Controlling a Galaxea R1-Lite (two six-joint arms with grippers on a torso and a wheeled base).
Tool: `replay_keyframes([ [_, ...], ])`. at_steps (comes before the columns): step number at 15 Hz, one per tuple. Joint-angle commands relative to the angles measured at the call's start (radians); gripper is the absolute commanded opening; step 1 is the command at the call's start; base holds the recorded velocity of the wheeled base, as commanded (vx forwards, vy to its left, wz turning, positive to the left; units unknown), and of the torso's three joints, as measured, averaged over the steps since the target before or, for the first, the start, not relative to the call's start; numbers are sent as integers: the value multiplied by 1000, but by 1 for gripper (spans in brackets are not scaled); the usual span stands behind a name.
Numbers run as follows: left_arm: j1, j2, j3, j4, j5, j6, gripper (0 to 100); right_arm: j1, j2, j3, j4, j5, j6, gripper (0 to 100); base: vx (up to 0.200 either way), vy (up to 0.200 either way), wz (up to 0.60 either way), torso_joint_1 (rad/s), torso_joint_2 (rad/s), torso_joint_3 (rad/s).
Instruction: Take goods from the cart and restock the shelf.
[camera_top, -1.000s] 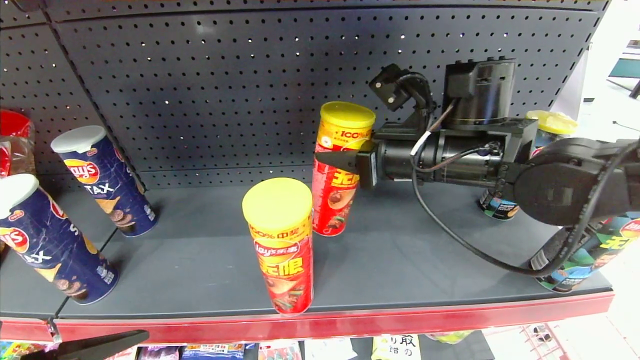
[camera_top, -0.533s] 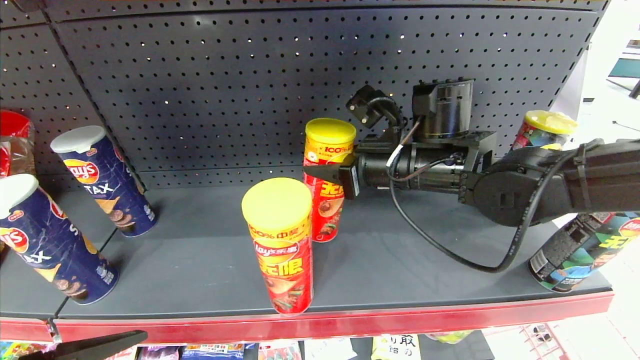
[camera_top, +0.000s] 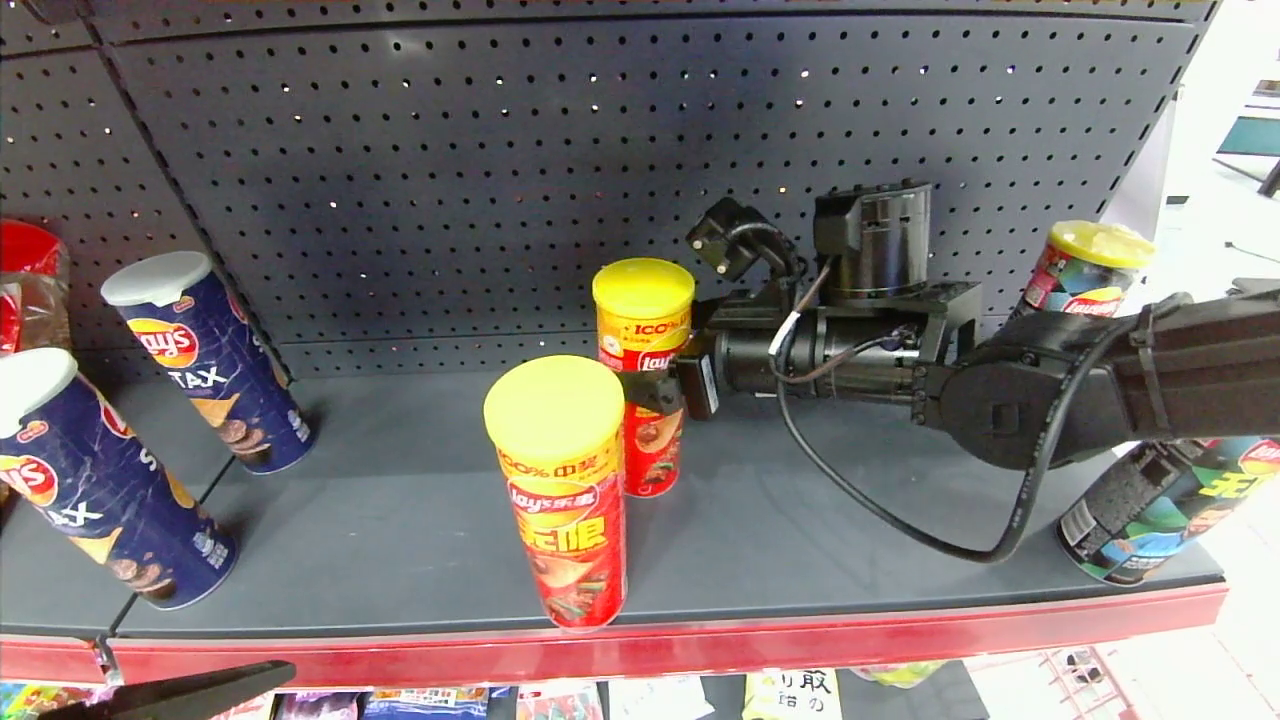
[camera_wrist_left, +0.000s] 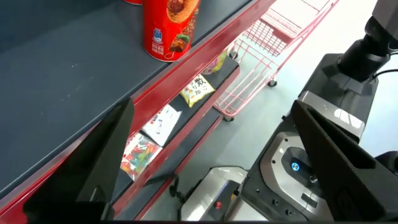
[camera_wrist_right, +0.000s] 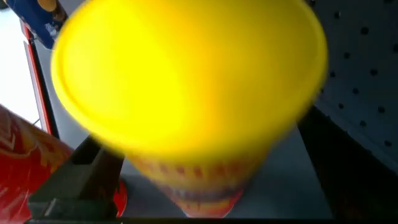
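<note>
Standing upright on the shelf (camera_top: 400, 520) just behind the front can (camera_top: 562, 490), the red can (camera_top: 643, 320) is flanked at mid-height by the right end effector (camera_top: 648, 386), open from the right across its vertical axis.

Lit brightly and evenly from overhead and in front. Soft shadow on the dark grey metal shelf deck (camera_top: 400, 520) beneath the right gripper (camera_top: 655, 388) and beside the tall red cylindrical chip can with yellow plastic lid (camera_top: 640, 375) between its open fingers. Pinpricks of backlight through the dark perforated steel back panel (camera_top: 450, 200) above the gripper. Washed-out white floor (camera_top: 1220, 180) far along its arm side. Bent by the wide lens far from the gripper, with navy cardboard tubes with white caps (camera_top: 205, 365) tipped outward. From the right wrist, yellow lid (camera_wrist_right: 186, 81) too close, smeared out of focus.
</note>
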Motion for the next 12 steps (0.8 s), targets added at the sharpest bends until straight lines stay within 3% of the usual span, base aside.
replay_keyframes([
  [1, 0, 5, -1, 0, 0, 0, 100, 1, -49, 41, 1, -3, 2, 100, 0, 0, 0, 0, 0, 0],
  [3, 2, 33, -1, 1, 26, 0, 100, -7, -143, 175, 1, -11, 4, 100, 0, 0, 0, 0, 0, 0],
  [5, 8, 88, -16, 3, 83, -24, 100, -10, -233, 304, -3, -36, 9, 100, 0, 0, 0, 0, 0, 0],
  [9, 37, 349, -111, 1, 267, -27, 100, -52, -468, 549, -4, -59, 25, 100, 0, 0, 0, 0, 0, 0],
  [12, 35, 559, -217, -3, 288, -6, 100, -84, -632, 669, -3, -74, 29, 100, 0, 0, 0, 0, 0, 0],
])
